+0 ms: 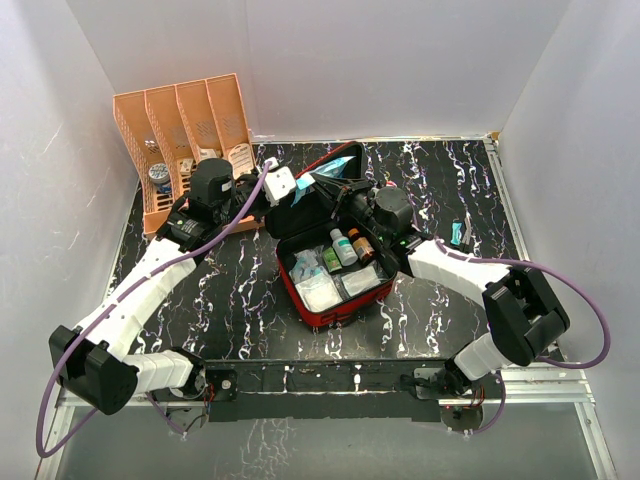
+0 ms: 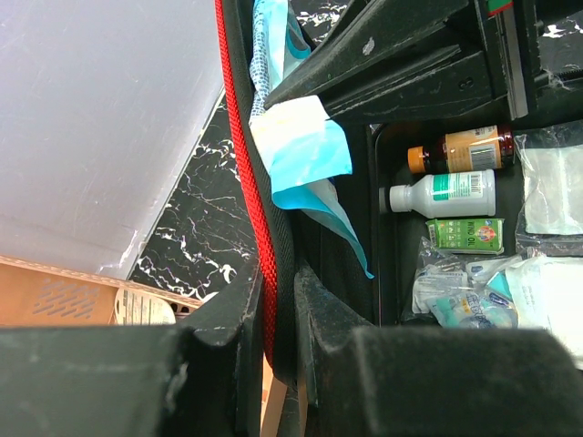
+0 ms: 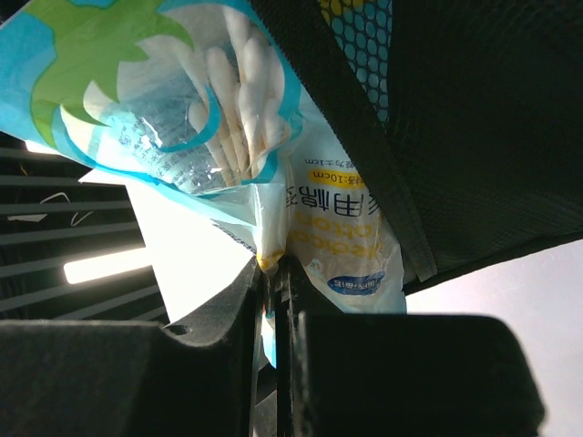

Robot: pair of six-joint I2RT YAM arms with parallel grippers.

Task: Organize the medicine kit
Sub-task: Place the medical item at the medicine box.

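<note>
Rack [image 1: 185, 130], orange, slotted, at far-L corner of table [image 1: 230, 300], small items in slots, too small to tell what. L arm's wrist just beside it, purple cable [image 1: 200, 250] looping along arm.

Left gripper [image 2: 275, 289] clamped on red rim of lid [image 2: 244, 137]: one finger [image 2: 228, 319] outside, other inside vs black lining. Lid roughly upright at kit's far side.

Medicine kit [image 1: 297, 298] mid-table, open, base flat on marble top. Inside base: clear bags [image 1: 320, 290] at near end. Green box [image 2: 465, 235], white bottle [image 2: 442, 193], brown bottle [image 2: 465, 150] w/ orange cap side by side at end nearest lid.

Blue-white pouch [image 2: 305, 150] sticking out along lid's inner face. R arm's black body crowding in just beside it, hiding most of lid pocket in top view.

Right gripper [image 3: 273, 273] pinched shut on lower edge of swab packet [image 3: 200, 100], blue-green print, cotton sticks showing thru clear window. 2nd packet [image 3: 342, 237] w/ printed text touching it on one side, upper part tucked under mesh pocket [image 3: 364, 45].

Small dark-and-blue item [image 1: 460, 233] lying on table near R edge, well apart from kit; can't tell what it is.
</note>
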